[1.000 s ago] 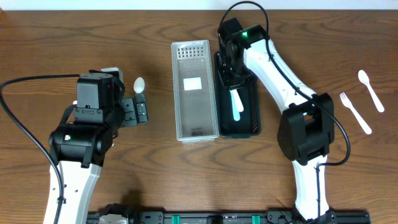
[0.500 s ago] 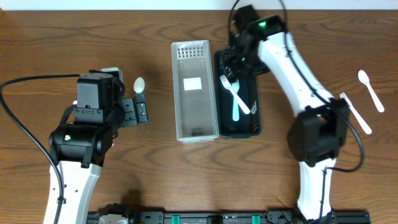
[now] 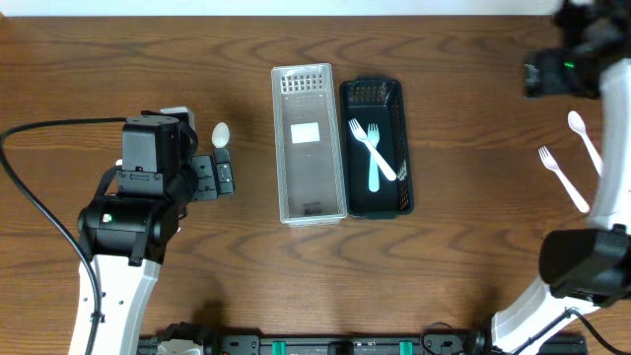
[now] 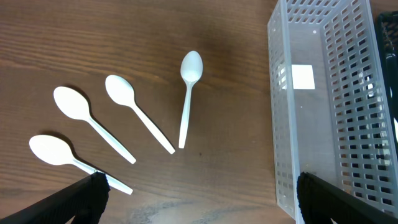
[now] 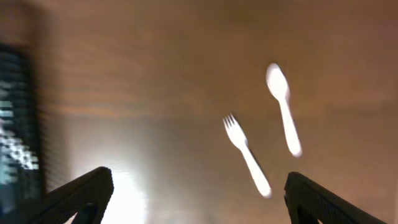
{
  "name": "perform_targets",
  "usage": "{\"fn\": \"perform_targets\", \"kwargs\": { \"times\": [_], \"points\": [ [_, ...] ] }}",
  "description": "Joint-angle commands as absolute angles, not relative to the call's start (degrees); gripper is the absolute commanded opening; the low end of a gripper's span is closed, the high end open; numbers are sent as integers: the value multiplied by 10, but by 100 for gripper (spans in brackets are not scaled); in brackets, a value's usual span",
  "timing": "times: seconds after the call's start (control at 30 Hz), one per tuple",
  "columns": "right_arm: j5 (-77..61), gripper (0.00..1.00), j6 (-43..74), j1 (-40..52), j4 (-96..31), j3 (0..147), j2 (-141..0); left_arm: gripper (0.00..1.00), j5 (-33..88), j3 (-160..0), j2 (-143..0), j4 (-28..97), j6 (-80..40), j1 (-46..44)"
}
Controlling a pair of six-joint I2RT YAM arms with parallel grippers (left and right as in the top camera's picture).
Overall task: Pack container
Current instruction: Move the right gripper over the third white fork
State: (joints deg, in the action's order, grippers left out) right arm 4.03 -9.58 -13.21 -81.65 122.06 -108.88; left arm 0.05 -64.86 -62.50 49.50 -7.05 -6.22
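Observation:
A clear slotted container (image 3: 308, 143) stands mid-table, empty, also seen in the left wrist view (image 4: 329, 99). Beside it a black basket (image 3: 392, 99) holds a white fork (image 3: 373, 148) crossed over a mint fork (image 3: 374, 170). Several white spoons (image 4: 137, 112) lie on the wood under my left gripper (image 4: 199, 193), which hangs open and empty; overhead it (image 3: 219, 176) is left of the clear container, with one spoon (image 3: 221, 133) showing. My right gripper (image 5: 199, 186) is open and empty, high at the far right (image 3: 537, 77). Ahead of it lie a white fork (image 5: 247, 155) and a white spoon (image 5: 283, 106).
At the table's right side the loose fork (image 3: 563, 178) and spoon (image 3: 589, 143) lie side by side near the edge. The black basket shows blurred at the left rim of the right wrist view (image 5: 15, 137). The left arm's cable (image 3: 39, 128) loops over the left side.
My right gripper opened over the black basket, leaving the white fork on the mint one, then swung fast to the far right. The left arm has stayed still.

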Motion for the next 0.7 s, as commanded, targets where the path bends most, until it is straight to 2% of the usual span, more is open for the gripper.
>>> {"fn": "perform_targets", "kwargs": {
  "times": [0.0, 0.17, 0.33, 0.5, 0.57, 0.67],
  "points": [
    [16, 88, -108, -180, -846, 1212, -1090, 98, 2, -659, -627, 492, -62, -62],
    [-82, 88, -115, -241, -870, 1182, -1076, 98, 2, -659, -635, 482, -62, -62],
    [-100, 88, -114, -280, -865, 1088, -1028, 98, 2, -659, -642, 482, -63, -62],
    [-88, 92, -152, -311, -797, 951, -983, 98, 2, -659, -643, 482, -62, -62],
    [-63, 99, -176, -326, -756, 910, -981, 98, 2, -659, -643, 481, -63, -62],
    [-56, 99, -229, -340, -681, 872, -990, 98, 2, -659, -643, 482, -63, -62]
  ]
}}
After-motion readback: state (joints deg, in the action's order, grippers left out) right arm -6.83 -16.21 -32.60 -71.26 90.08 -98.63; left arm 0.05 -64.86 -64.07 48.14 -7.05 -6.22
